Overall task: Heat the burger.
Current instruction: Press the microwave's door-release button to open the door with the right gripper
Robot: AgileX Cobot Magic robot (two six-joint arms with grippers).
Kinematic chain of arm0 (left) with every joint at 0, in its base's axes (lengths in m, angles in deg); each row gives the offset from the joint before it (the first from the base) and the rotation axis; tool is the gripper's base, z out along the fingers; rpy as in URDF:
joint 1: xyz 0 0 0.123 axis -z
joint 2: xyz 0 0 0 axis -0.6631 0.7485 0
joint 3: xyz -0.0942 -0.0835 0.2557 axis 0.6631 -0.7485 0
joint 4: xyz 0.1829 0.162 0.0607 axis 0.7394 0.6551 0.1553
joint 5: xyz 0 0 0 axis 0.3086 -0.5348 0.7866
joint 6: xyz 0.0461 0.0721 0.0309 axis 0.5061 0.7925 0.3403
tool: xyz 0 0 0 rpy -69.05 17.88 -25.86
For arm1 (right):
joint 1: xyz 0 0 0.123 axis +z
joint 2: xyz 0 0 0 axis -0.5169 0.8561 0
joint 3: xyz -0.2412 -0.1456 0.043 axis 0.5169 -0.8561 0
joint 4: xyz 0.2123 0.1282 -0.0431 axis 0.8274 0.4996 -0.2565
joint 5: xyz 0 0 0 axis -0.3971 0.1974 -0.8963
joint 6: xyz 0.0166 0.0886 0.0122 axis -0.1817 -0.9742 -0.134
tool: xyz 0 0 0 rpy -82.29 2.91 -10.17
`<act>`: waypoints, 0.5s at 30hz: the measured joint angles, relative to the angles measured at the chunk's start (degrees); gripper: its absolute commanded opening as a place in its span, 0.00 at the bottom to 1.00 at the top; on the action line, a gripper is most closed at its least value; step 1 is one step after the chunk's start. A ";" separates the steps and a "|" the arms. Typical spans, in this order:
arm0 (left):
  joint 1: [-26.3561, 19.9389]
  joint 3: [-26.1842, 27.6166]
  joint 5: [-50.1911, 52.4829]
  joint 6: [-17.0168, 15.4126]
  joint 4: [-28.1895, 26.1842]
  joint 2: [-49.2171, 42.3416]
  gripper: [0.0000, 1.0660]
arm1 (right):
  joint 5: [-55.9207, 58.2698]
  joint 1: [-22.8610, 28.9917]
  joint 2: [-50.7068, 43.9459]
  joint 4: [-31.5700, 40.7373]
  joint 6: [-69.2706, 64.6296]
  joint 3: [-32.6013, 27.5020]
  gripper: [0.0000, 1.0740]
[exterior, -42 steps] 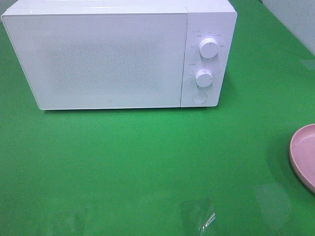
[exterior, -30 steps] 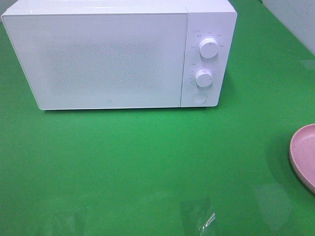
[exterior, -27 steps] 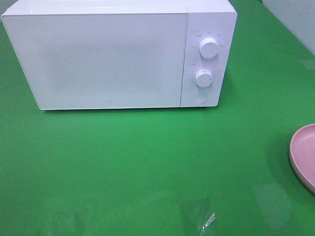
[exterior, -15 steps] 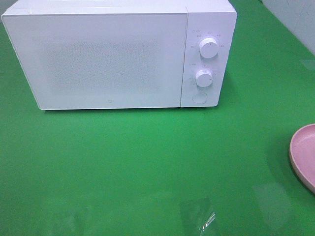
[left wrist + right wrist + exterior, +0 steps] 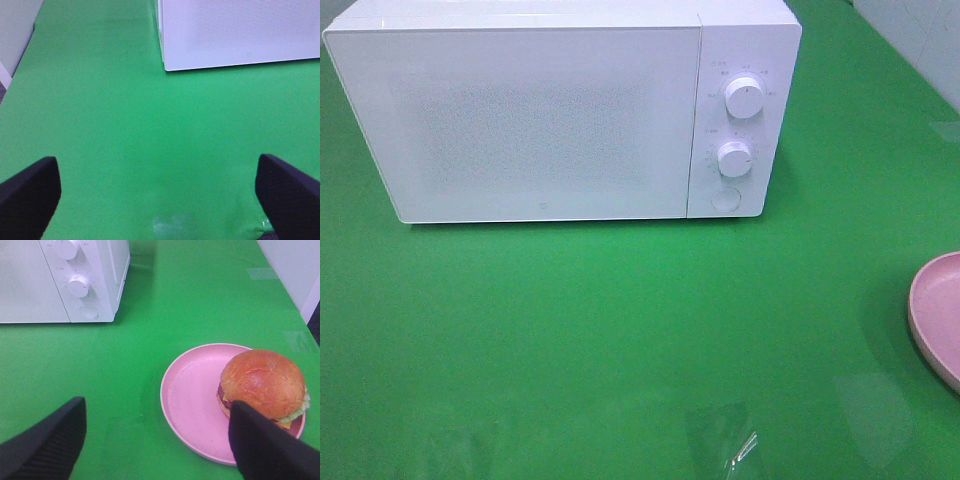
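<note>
Green surface [image 5: 620, 330] is carrying a shut white microwave [image 5: 520, 120]. Off its dial side, the burger [image 5: 262, 385] is standing upright, bun uppermost, on a pink plate [image 5: 190, 395]. The left pincer [image 5: 159, 200] is gaping wide and the right pincer [image 5: 157, 445] is partly open, both gripping nothing.

Looks to me like a robot lab bench staged as a kitchen corner: a white microwave [image 5: 560, 110] stands on a table [image 5: 620, 330] covered in bright green sheeting, a burger [image 5: 262, 382] sits on a pink plate [image 5: 192, 400], and plain pale walls [image 5: 920, 40] meet the table's edges
</note>
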State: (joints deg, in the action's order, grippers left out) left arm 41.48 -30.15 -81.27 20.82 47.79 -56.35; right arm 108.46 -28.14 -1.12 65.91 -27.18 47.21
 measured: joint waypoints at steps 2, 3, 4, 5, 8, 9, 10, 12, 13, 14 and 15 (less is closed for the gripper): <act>0.00 0.00 0.00 0.00 0.00 0.00 0.92 | 0.00 0.00 0.00 0.00 0.00 0.00 0.70; 0.00 0.00 0.00 0.00 0.00 0.00 0.92 | 0.00 0.00 0.00 0.00 0.00 0.00 0.70; 0.00 0.00 0.00 0.00 0.00 0.00 0.92 | 0.00 0.00 0.00 0.00 0.00 0.00 0.70; 0.00 0.00 0.00 0.00 0.00 0.00 0.92 | 0.00 0.00 0.00 0.00 0.00 0.00 0.70; 0.00 0.00 0.00 0.00 0.00 0.00 0.92 | 0.00 0.00 0.00 0.00 0.00 0.00 0.70; 0.00 0.00 0.00 0.00 0.00 0.00 0.92 | 0.00 0.00 0.00 0.00 0.00 0.00 0.70; 0.00 0.00 0.00 0.00 0.00 0.00 0.92 | 0.00 0.00 0.00 0.00 0.00 0.00 0.70; 0.00 0.00 0.00 0.00 0.00 0.00 0.92 | 0.00 0.00 0.00 0.00 0.00 0.00 0.70; 0.00 0.00 0.00 0.00 0.00 0.00 0.92 | 0.00 0.00 0.00 0.00 0.00 0.00 0.70; 0.00 0.00 0.00 0.00 0.00 0.00 0.92 | 0.00 0.00 0.00 0.00 0.00 0.00 0.70; 0.00 0.00 0.00 0.00 0.00 0.00 0.92 | 0.00 0.00 0.00 0.00 0.00 0.00 0.70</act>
State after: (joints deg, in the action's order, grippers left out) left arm 41.48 -30.15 -81.27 20.82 47.79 -56.35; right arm 108.46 -28.14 -1.12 65.91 -27.18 47.21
